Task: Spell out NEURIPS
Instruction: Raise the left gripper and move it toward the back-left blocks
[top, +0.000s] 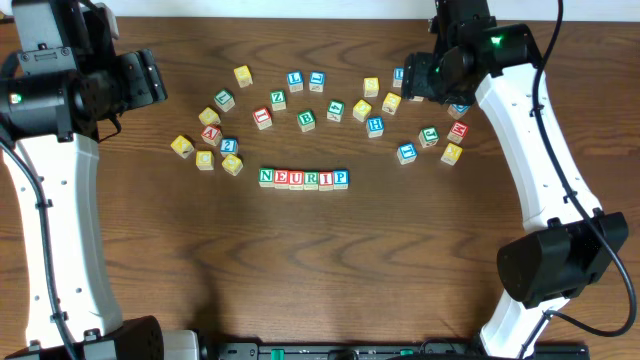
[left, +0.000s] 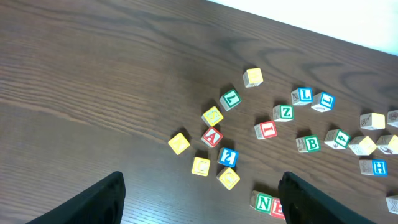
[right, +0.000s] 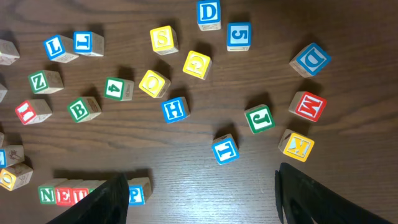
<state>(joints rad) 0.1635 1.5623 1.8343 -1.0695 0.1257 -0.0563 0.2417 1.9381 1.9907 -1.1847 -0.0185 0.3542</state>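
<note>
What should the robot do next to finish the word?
Probably move the open right gripper over the yellow S cube and lower onto it. The row reads NEURIP, so only S is missing after the P cube.

A right gripper (right: 200, 180) finger (right: 102, 202) hid the cube row (right: 56, 195) middle; in the left wrist view a left gripper finger hid it past E.

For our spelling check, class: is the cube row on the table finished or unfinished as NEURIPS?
Unfinished: the row reads NEURIP, and no S cube follows the P cube.
</note>
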